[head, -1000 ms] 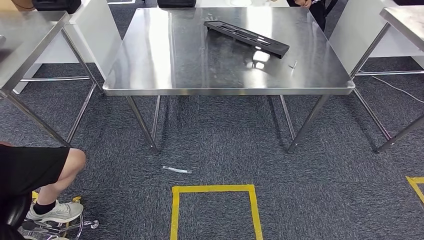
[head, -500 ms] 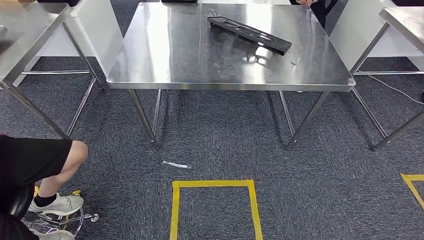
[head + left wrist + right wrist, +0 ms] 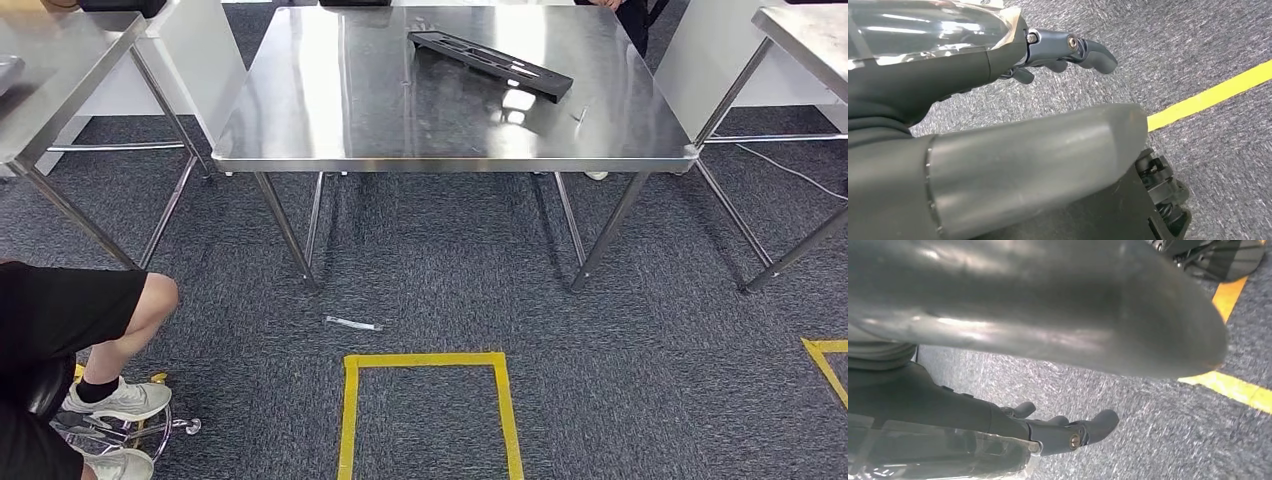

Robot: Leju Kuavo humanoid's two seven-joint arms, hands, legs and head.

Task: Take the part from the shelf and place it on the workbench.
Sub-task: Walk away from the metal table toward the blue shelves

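So the whole view has slid a bit since the earlier frame, which is the camera moving, not the stuff. The square stainless-steel workbench (image 3: 330,120) now sits slightly higher and more to the left in the head view, and the seated person's bare leg (image 3: 125,325) at lower left shows a little more.

The long flat black plastic part with slotted cut-outs (image 3: 490,64) lies diagonally on the bench just right of the middle, towards the back, one end lifted a touch so it throws a bright reflection on the brushed metal. A tiny pale bit (image 3: 580,115) lies just beside it, towards the right edge; too small to tell what it is.

The floor is coarse grey carpet (image 3: 450,270) with a yellow tape square (image 3: 350,420) marked out in front of the bench, and a small white strip (image 3: 352,323) lies between the tape and the bench legs. More steel tables stand off to both sides.

The left hand (image 3: 1068,50) hangs over the carpet with its dark fingers loosely apart, holding nothing. The right hand (image 3: 1068,432) is the same: fingers spread, empty, with yellow tape behind it.
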